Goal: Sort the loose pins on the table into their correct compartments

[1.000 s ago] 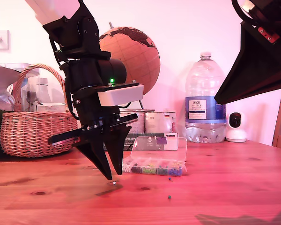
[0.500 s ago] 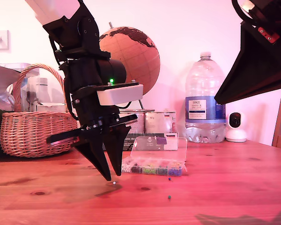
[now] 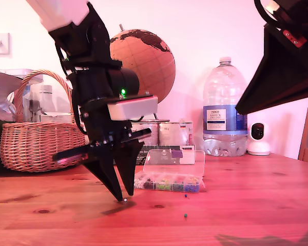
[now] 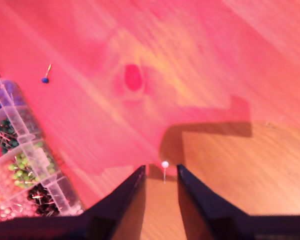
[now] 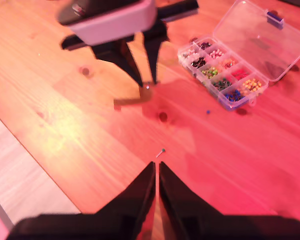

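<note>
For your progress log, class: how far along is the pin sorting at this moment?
Done: the compartments already hold many sorted pins. In hand: my first gripper is open around the white pin on the table, not yet gripping. Left: a blue pin and a green pin lie loose; my second gripper waits shut.

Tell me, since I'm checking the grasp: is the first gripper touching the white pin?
Apart. In the first wrist view the white pin stands between the open fingers of my first gripper, with bare table showing on both sides of it.
</note>
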